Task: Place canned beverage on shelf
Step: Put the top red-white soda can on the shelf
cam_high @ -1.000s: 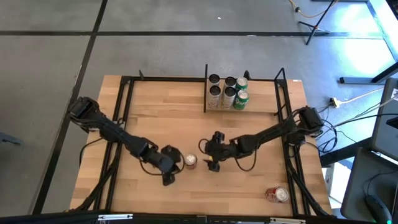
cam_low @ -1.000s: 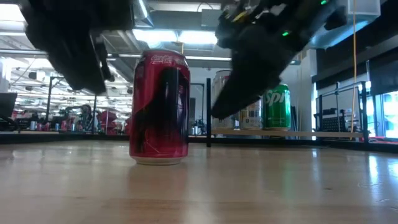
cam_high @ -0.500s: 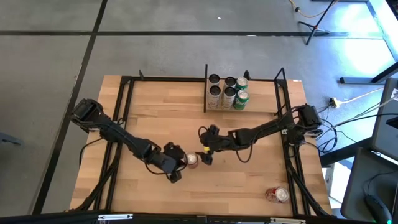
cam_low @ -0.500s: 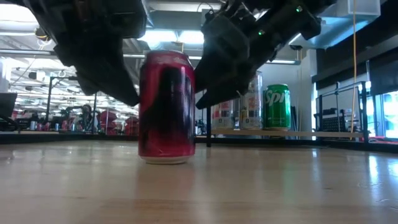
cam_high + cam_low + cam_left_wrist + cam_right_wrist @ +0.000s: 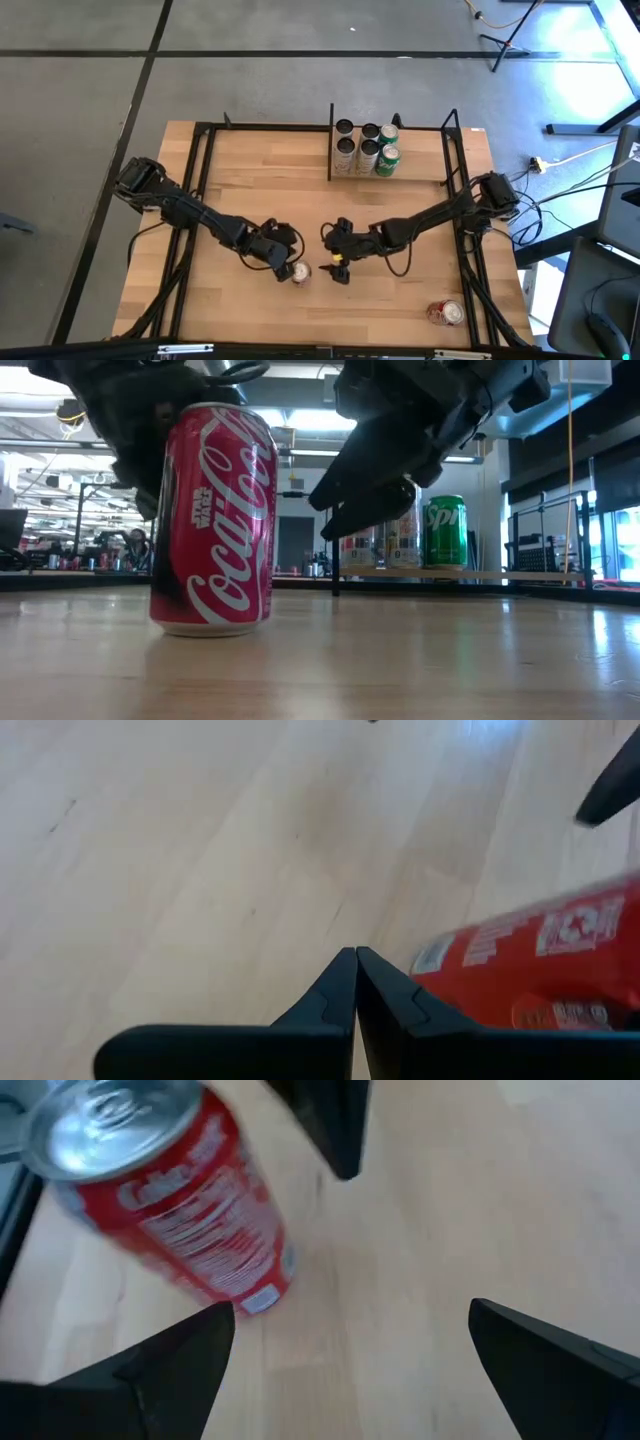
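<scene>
Can (image 5: pixel 212 520) (upright) on wooden tabletop (image 5: pixel 420 660)

My left arm reaches from left edge toward tabletop middle, left claw (image 5: pixel 283 258) low, fingers (image 5: pixel 340 995) pressed together. My right arm stretches in from right side, right claw (image 5: pixel 337 268) low too, fingers (image 5: pixel 180 1365) spread wide apart.
</scene>
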You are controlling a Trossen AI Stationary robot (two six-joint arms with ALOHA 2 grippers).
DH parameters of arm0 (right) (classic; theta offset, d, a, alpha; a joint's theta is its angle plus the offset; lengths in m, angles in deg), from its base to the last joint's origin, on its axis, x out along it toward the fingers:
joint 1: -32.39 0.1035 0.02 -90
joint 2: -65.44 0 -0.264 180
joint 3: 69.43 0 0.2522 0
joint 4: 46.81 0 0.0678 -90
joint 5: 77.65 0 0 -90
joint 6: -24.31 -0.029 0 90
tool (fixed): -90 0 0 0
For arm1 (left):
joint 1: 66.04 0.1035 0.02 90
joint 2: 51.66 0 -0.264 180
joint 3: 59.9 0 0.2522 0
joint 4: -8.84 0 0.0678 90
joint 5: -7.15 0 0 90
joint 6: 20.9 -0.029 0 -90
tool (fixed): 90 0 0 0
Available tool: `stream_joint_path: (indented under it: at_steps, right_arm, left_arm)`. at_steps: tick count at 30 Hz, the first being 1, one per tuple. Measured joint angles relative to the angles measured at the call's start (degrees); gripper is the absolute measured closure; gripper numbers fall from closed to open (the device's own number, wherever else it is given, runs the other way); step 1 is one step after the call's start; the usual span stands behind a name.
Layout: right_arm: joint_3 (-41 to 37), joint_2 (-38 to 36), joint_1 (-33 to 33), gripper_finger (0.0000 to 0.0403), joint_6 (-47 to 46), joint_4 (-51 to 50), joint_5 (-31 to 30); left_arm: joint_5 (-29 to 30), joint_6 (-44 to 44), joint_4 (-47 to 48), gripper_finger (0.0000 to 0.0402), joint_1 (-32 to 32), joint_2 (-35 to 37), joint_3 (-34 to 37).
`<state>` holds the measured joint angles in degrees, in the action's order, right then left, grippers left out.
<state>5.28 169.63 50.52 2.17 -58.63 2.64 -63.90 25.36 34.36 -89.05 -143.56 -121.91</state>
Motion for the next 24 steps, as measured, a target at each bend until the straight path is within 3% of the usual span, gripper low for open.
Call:
stream_joint_path:
  at_steps: [4, 8, 15, 19, 24]
  right_arm:
    - [0.03, -1.58, -0.1, 0.001, -0.12, -1.05, 5.17]
    - [1.48, -3.85, 0.73, 0.001, -1.26, 0.75, 9.23]
    - [2.99, -2.97, 1.95, 0.001, -0.02, 15.92, 6.14]
    - [2.86, -0.3, 2.28, 0.001, 2.88, 18.87, 2.29]
    - [2.86, 4.16, 2.12, 0.001, 2.91, 24.16, 3.52]
  left_arm:
    - [-5.18, -1.32, 4.26, 0.0398, -0.14, 1.36, 0.04]
    - [-5.4, -1.36, 9.2, 0.0398, -2.33, 6.96, 0.02]
    - [-1.34, -0.91, 14.38, 0.0398, -6.92, 15.59, 0.02]
    - [-1.27, 0.19, 14.76, 0.0398, -8.57, 17.09, -0.02]
    - [-1.95, 1.42, 14.99, 0.0398, -9.48, 17.09, -0.02]
